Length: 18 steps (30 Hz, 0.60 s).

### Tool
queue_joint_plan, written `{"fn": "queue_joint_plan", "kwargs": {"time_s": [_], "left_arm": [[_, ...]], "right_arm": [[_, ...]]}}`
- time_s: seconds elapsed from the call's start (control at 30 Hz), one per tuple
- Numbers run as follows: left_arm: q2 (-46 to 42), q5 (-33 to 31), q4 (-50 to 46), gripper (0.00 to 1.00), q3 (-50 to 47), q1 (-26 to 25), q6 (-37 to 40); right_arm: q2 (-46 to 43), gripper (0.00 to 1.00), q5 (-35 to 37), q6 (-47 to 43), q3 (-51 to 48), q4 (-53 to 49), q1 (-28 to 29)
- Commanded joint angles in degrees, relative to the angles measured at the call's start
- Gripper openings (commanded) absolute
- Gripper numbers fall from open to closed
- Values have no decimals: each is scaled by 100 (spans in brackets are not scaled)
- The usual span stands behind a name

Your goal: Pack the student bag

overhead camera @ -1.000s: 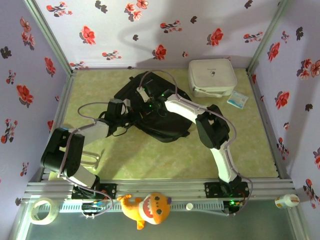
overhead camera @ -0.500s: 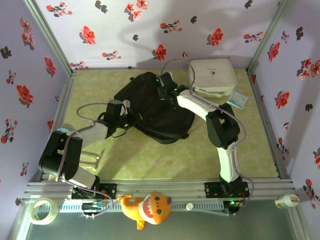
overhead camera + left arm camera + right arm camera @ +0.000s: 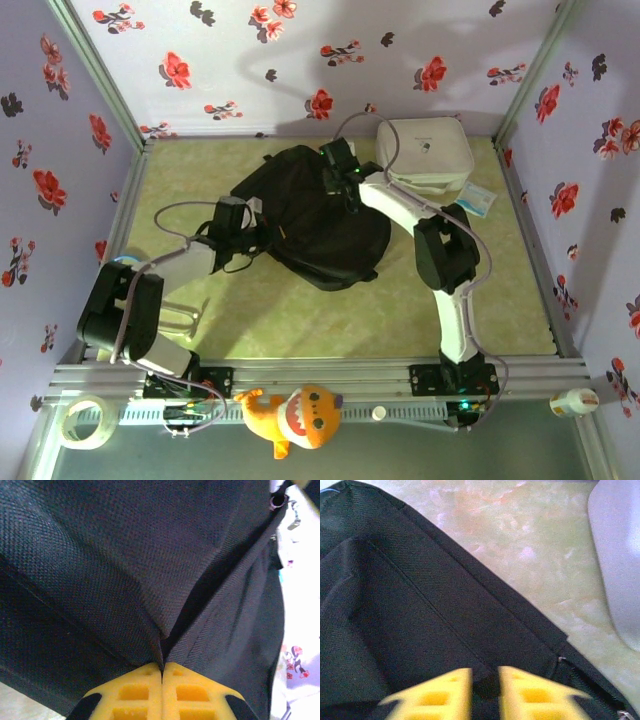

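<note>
While my left gripper (image 3: pixel 162 667) pinches the bag (image 3: pixel 318 240), my right gripper (image 3: pixel 485 684) hangs slightly parted over it.

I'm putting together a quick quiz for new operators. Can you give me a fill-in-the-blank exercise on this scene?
1. The left gripper pinches the student bag with its jaws ___.
2. In the top view, the white zip case lies to the bag's ___.
3. The plush toy at the bottom of the top view is ___ in colour.
Missing words: shut; right; orange.
</note>
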Motion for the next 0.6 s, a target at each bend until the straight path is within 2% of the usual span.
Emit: {"fn": "queue_joint_plan", "kwargs": {"time_s": [0.0,0.03,0.1,0.23,0.27,0.37,0.47,0.57], "left_arm": [[445,-177,-293,0,753,106,460],[594,-249,-361,0,989,135,513],[826,-371,-433,6,1383,191,588],[1059,-664,-553,27,1944,399,647],[1035,-745,-607,35,2002,449,655],[699,-1094,-841,47,1940,625,745],[105,-1739,-1108,59,1584,838,947],[-641,-2622,-1233,77,1008,1056,1227]], "right_arm": [[-917,50,62,78,-300,123,-184],[-1154,58,111,119,-508,209,-194],[-1596,68,190,176,-938,378,-227],[-2508,82,755,205,-1912,644,-346],[-2788,85,885,190,-2180,714,-398],[-3531,99,1394,167,-2953,948,-542],[-4203,99,2003,41,-3759,1304,-708],[-4830,99,2403,7,-4549,1572,-999]]}}
